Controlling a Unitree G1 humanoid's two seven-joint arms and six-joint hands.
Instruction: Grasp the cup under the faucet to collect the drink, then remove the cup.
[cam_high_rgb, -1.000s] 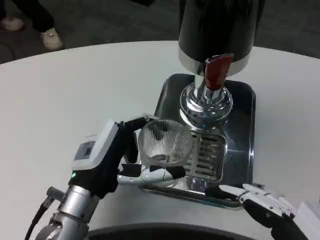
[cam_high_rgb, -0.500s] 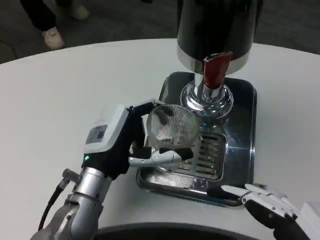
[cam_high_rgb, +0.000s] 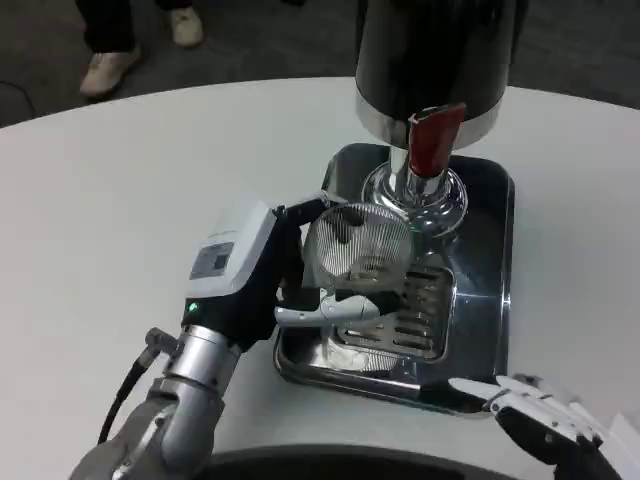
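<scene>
The white table (cam_high_rgb: 120, 180) is taking up most of the scene, round-edged and bare on the near left side. Standing on it at the back is the big black drink dispenser (cam_high_rgb: 435, 50), with its chrome band and chrome base, and the red tap handle (cam_high_rgb: 430, 140) is pointing up at the front. Under it the shiny metal drip tray (cam_high_rgb: 490, 290) is sitting flat on the table, its slotted grate (cam_high_rgb: 415, 320) lying in the near half.

Now the left hand (cam_high_rgb: 270, 275) — it is reaching in from the lower left, silver forearm angled up, and its fingers are wrapping round the clear ribbed cup (cam_high_rgb: 358, 243), one above and one curling beneath. The cup is tilting its mouth toward us, held over the tray's left part, just beside the chrome base and slightly left of the tap.

Down at the bottom right corner, the right hand (cam_high_rgb: 540, 410) is waiting near the tray's front edge, holding nothing, its white fingers lying stretched out side by side, pointing left.
</scene>
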